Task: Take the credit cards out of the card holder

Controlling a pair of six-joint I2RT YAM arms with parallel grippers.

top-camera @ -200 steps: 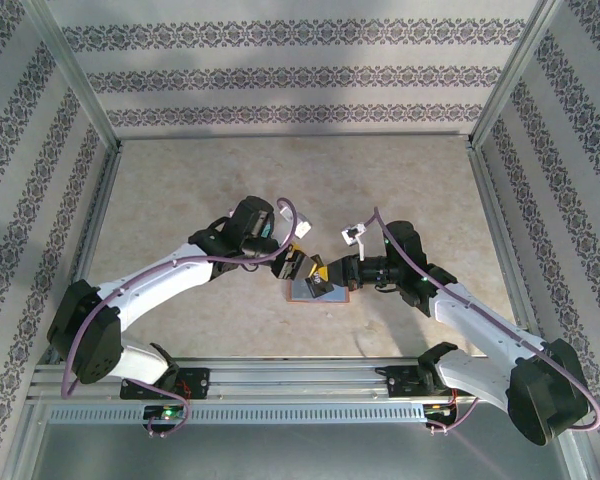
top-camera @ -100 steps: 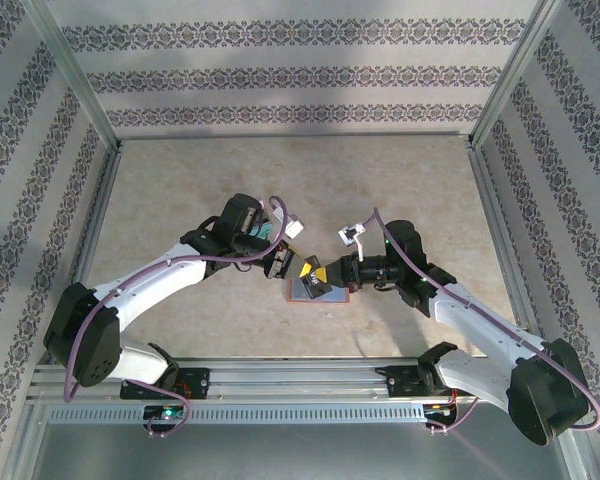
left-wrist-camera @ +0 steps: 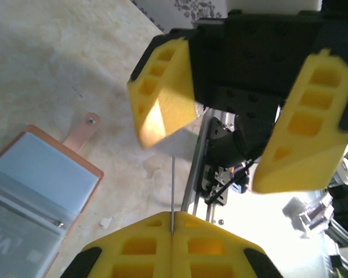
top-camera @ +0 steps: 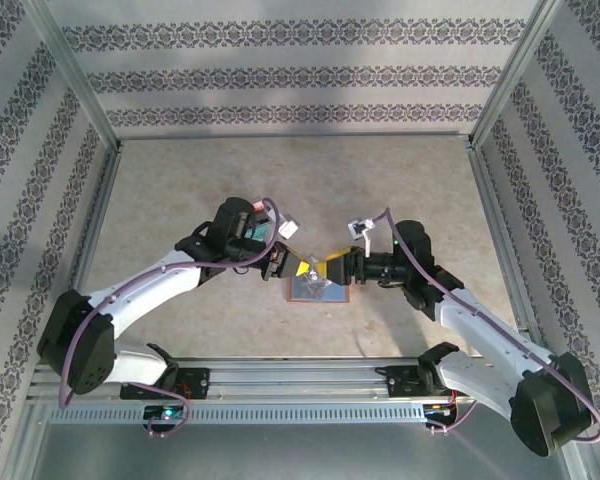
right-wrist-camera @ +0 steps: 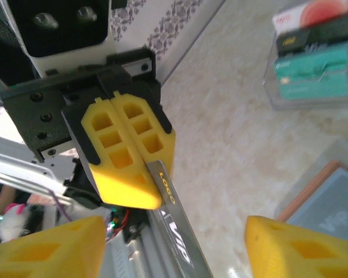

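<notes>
Left hand (right-wrist-camera: 142,179) pinches a thin dark grey card (right-wrist-camera: 174,227) — lettered VIP.

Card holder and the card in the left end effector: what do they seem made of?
Card holder: likely leather or imitation, matte reddish-brown rim and snap tab, grey-blue lining, clear glossy sleeves. Card: probably stiff plastic, thin, glossy dark grey face with printed letters, straight though pinched at one end by the left end effector.
</notes>
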